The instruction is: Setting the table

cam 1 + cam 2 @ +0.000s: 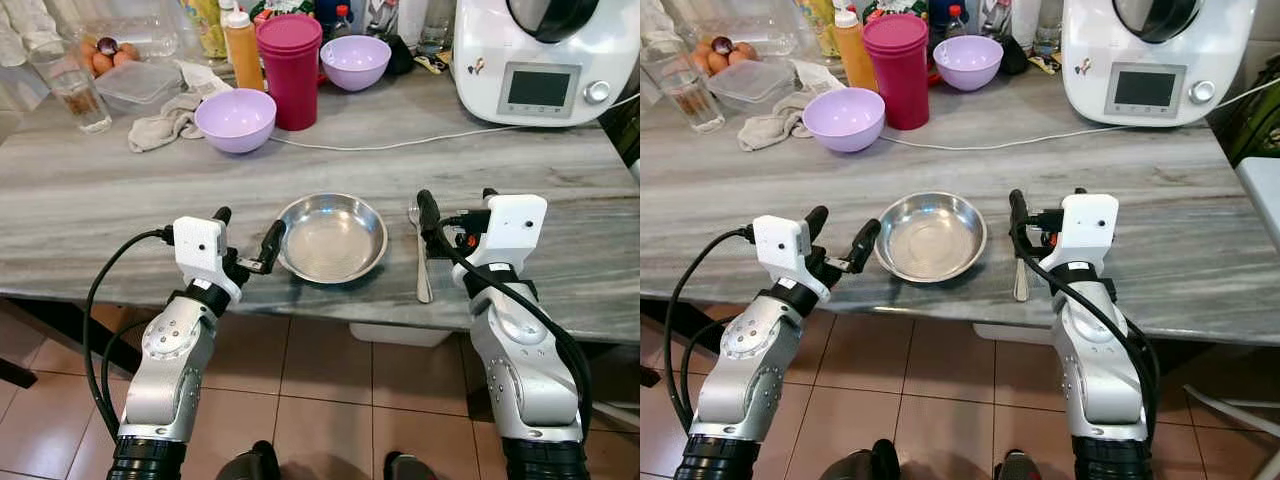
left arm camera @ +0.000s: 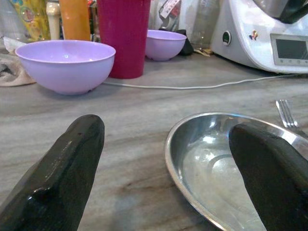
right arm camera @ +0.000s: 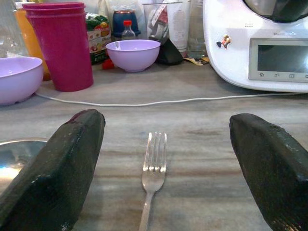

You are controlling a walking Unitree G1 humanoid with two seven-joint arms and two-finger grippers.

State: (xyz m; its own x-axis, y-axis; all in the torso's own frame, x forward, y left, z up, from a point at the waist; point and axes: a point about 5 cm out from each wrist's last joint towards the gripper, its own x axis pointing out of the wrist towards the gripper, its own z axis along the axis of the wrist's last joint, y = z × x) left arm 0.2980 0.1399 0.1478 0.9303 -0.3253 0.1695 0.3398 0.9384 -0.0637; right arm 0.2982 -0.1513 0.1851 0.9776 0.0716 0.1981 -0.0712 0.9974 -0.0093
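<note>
A shallow steel plate (image 1: 332,238) lies on the grey marble counter near its front edge. A fork (image 1: 421,265) rests just to its right, tines pointing away from me. My left gripper (image 1: 247,230) is open at the plate's left rim; in the left wrist view one finger (image 2: 269,178) stands over the plate (image 2: 216,163) and the other over bare counter. My right gripper (image 1: 458,205) is open, low over the counter. In the right wrist view the fork (image 3: 153,173) lies between its fingers, untouched.
Further back stand a lilac bowl (image 1: 236,119), stacked magenta cups (image 1: 290,70), a second lilac bowl (image 1: 355,60) and a white kitchen machine (image 1: 545,60), whose cable (image 1: 400,142) crosses the counter. A glass (image 1: 72,85), a cloth (image 1: 165,122) and a plastic box (image 1: 138,82) sit at the back left.
</note>
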